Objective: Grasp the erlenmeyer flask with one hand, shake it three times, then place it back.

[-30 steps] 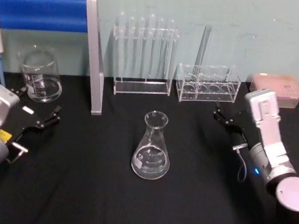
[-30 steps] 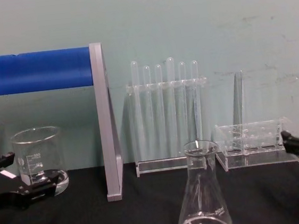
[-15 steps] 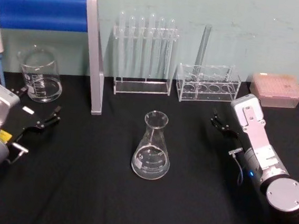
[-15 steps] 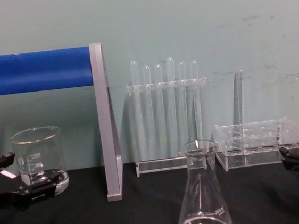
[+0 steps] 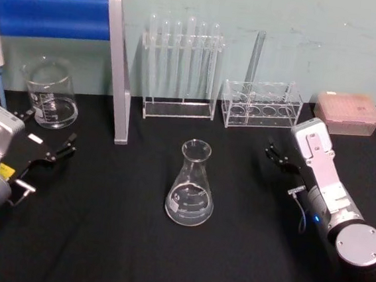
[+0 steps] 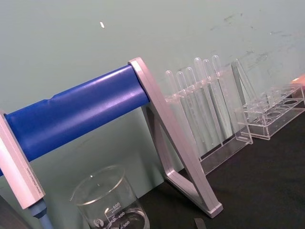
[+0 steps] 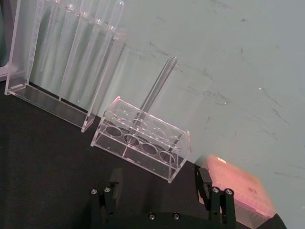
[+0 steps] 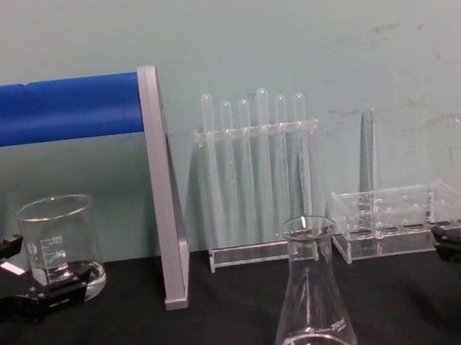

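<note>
The erlenmeyer flask (image 5: 191,184) stands upright on the black tabletop, midway between my two arms; the chest view shows its neck and shoulders (image 8: 313,312) close at the bottom. My right gripper (image 5: 278,156) hovers above the table to the flask's right, well apart from it. The right wrist view shows this gripper (image 7: 159,188) open, its jaws wide with nothing between them. My left gripper (image 5: 47,133) hovers at the table's left, open and empty, just in front of the beaker (image 5: 49,94).
A blue roller on a grey frame (image 5: 118,74) stands at the back left. A tall test tube rack (image 5: 182,67) and a low rack (image 5: 261,105) with one tube line the back wall. A pink box (image 5: 347,111) sits at the back right.
My right arm dropped lower and shifted slightly toward the flask a second ago, then held almost still. The left arm and the flask have not moved.
</note>
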Available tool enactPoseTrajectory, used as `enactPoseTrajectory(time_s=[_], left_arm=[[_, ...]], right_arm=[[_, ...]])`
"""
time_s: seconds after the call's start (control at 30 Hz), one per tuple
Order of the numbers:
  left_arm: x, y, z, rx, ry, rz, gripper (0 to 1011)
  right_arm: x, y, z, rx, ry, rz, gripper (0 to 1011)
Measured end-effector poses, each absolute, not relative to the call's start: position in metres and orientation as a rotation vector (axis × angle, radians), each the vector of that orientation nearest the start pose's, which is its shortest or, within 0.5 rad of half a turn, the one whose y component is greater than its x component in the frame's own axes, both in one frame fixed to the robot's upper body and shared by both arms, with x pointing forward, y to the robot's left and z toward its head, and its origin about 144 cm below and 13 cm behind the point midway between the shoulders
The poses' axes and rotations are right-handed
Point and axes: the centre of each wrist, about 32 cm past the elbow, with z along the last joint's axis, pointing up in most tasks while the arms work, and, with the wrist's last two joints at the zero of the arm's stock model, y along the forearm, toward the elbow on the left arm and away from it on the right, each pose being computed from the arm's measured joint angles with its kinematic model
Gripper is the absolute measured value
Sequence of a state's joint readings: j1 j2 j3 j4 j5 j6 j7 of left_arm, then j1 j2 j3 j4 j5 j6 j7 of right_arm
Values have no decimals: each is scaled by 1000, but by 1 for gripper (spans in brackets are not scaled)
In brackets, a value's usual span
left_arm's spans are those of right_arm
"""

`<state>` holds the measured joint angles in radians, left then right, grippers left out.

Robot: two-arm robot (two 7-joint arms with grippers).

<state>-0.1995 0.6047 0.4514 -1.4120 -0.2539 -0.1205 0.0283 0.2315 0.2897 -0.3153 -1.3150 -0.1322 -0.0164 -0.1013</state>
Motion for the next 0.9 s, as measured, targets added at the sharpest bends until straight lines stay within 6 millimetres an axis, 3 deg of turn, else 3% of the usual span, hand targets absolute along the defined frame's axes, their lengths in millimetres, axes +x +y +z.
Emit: enactPoseTrajectory(time_s=[0.9], left_arm=[[489,310,1140,304,-285,1248,1001]], right_arm=[[513,-242,1129,-381,-360,-1393,1002]])
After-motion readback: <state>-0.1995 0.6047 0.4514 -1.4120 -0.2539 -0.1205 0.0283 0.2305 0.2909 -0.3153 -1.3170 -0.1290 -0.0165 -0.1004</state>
